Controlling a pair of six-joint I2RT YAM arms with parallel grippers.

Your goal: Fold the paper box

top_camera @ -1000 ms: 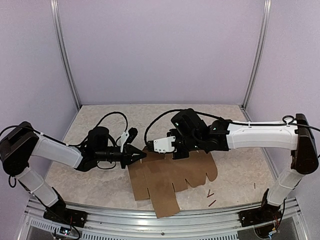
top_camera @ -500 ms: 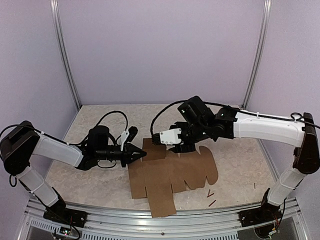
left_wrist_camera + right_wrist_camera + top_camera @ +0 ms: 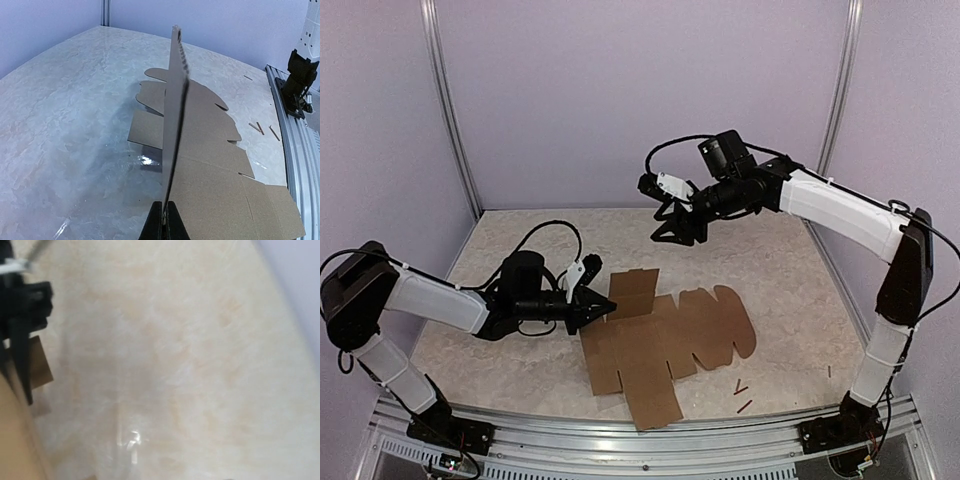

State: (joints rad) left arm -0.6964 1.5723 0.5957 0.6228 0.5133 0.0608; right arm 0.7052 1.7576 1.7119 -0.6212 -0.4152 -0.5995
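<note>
Nearest the arm bases, the paper box (image 3: 665, 345) lay on the surface (image 3: 800, 290) as an unfolded brown sheet, mostly flat. A few small dark scraps (image 3: 741, 386) lay near its right end. At the sheet's left edge the left fingers (image 3: 175, 230) were pressed together on one panel. They pinched it so that it stood upright, edge-on in the wrist view, while the other panels lay flat. Farther back, the right fingers (image 3: 668, 231) hung well above the surface, spread apart, holding nothing and clear of the cardboard.
</note>
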